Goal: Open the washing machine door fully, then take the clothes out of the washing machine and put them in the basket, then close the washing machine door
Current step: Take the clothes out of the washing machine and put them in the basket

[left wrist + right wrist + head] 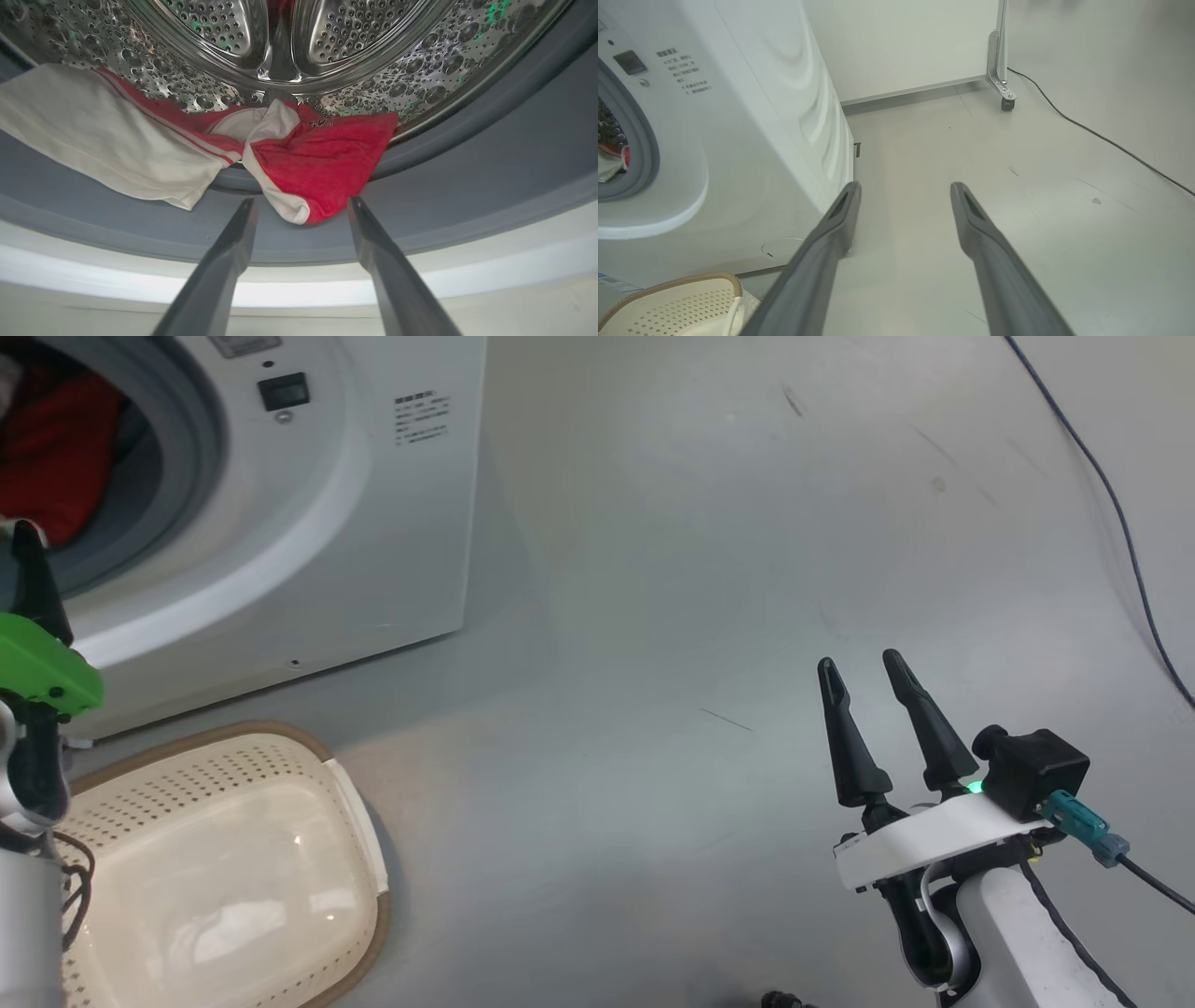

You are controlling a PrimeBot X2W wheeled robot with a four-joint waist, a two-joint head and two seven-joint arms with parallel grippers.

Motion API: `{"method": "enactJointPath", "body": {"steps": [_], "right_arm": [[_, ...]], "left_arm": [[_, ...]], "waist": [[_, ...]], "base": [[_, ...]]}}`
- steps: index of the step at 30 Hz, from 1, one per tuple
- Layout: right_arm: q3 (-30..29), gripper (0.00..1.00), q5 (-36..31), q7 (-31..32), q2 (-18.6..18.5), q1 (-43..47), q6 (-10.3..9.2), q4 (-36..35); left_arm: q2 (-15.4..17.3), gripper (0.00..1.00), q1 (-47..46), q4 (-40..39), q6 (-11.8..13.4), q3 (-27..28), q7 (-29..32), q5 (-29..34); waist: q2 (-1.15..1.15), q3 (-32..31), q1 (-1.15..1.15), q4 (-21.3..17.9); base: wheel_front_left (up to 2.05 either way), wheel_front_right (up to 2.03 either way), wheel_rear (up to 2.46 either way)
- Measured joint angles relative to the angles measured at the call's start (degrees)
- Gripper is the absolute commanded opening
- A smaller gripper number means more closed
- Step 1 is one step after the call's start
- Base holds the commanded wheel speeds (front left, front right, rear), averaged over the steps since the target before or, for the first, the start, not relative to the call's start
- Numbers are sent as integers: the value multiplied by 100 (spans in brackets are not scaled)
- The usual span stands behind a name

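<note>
The washing machine (355, 523) stands at the upper left, its mouth uncovered; the door is out of view. Clothes spill over the grey seal (467, 186): a red garment with white trim (322, 163) and a white one (93, 135). My left gripper (300, 199) is open just before the seal, and the red garment's hanging tip reaches between its fingertips. One of its fingers (35, 583) shows at the mouth. The basket (201, 730) lies empty on the floor below the machine. My right gripper (859, 660) hovers open over bare floor, far to the right.
A dark cable (1120, 523) runs along the grey floor at the right. Beyond the machine's side stands a white panel on a castor (1007, 103). The round service flap (782, 247) sits low on the machine front, above the basket's corner (682, 298).
</note>
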Motion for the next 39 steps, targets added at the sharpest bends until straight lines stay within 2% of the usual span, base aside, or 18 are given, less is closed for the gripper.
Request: {"method": "enactJointPath", "body": {"steps": [8,16,39], "right_arm": [[11,100,1,-2,77,-107,37,115],[9,100,1,-16,127,-119,42,196],[-119,100,-49,-16,265,-205,134,199]], "left_arm": [[259,100,-371,554,94,193,400,-9],[530,100,-761,1007,145,302,650,171],[705,100,-1650,1982,198,145,1055,786]], "waist": [[0,205,0,-495],[0,339,0,-778],[0,502,0,-934]], "base": [[0,0,0],[0,0,0],[0,0,0]]}}
